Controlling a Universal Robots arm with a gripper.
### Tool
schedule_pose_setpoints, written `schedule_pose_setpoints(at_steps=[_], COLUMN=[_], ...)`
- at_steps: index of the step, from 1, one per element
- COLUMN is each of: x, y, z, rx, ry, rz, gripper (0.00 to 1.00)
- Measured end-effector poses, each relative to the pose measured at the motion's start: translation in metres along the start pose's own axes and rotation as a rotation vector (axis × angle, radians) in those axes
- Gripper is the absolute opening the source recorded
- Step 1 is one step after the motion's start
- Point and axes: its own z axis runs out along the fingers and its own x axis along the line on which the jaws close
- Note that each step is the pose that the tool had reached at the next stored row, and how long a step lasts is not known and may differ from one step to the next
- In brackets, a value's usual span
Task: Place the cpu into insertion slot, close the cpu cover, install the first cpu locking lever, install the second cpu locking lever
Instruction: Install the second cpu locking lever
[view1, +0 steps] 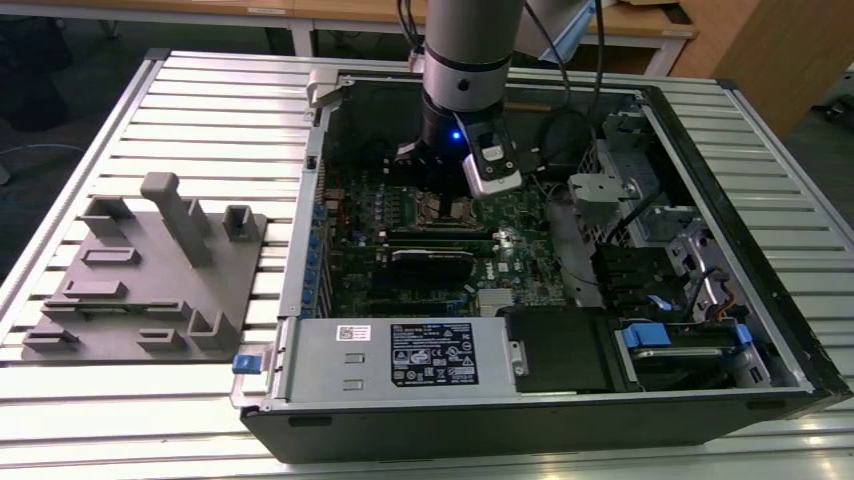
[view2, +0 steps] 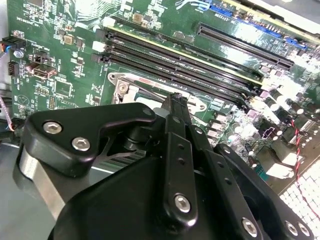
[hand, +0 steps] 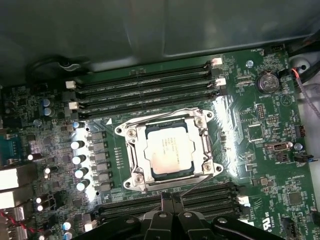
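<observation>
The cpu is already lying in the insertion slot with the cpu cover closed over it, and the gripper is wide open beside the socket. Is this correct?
Not entirely. The gripper is shut, not wide open: the first wrist view shows its fingertips pressed together at the socket's edge. The rest holds: the cpu sits in the insertion slot, and the cpu cover frames it.

The arm (view1: 465, 45) is a thick round tube of matt grey metal, ringed lower down by a darker grey band and ending in a black wrist section where a small blue light glows. A white and grey boxy module (view1: 491, 168) is fixed to the wrist's side. Black cables run along the tube. In the second wrist view the end effector (view2: 176, 102) is matt black, built of flat linked bars and rounded plates held by silver hex-socket screws.
</observation>
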Motion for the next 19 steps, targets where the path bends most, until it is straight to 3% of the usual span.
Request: schedule_pose_setpoints(at_steps=[9, 19], x=[0.0004, 0.008], y=[-0.0009, -0.0053], z=[0.0037, 0.0096], rx=[0.0002, 0.0], ry=[0.0011, 0.0011], rz=[0.0, 0.0], gripper=[0.1, 0.1])
